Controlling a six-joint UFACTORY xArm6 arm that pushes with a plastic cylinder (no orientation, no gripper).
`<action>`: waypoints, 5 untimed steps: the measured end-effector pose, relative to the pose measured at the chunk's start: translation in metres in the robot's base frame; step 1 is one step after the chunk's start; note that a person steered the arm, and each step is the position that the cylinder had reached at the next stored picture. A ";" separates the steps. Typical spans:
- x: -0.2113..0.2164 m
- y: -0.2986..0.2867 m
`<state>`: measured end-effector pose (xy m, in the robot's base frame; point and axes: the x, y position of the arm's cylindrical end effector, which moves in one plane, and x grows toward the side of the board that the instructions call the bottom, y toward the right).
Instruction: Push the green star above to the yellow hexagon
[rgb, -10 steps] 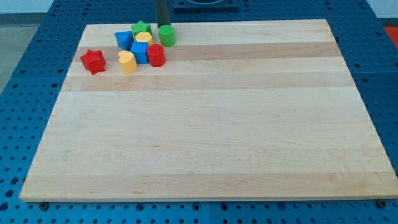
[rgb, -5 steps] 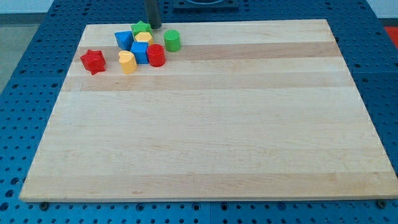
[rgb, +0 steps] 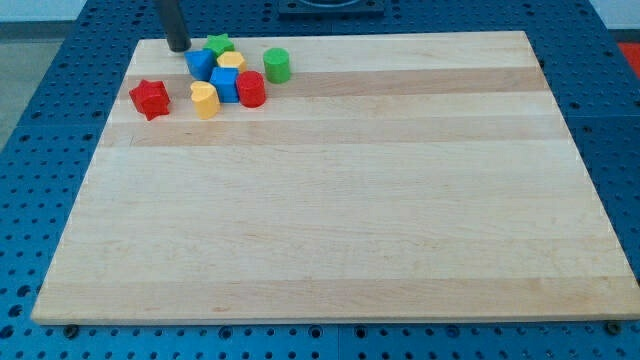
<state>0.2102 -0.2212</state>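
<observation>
No fingers here to open or close, just my tip (rgb: 178, 46), now swung across so the green star (rgb: 219, 45) sits near on its view-right, nudged left, above and left of the yellow hexagon (rgb: 230, 62), looks basically done.

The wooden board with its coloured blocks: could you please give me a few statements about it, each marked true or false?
1. My tip sits toward the view's left of the green star block. True.
2. The green cylinder block touches the red cylinder block. False: a gap of board separates them.
3. The red star block stands alone at the view's left of the cluster. True.
4. The yellow hexagon block lies at the view's bottom edge of the wooden board. False: it lies near the top, just below the green star.
</observation>
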 end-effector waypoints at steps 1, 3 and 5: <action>0.001 0.017; 0.004 0.093; 0.015 0.095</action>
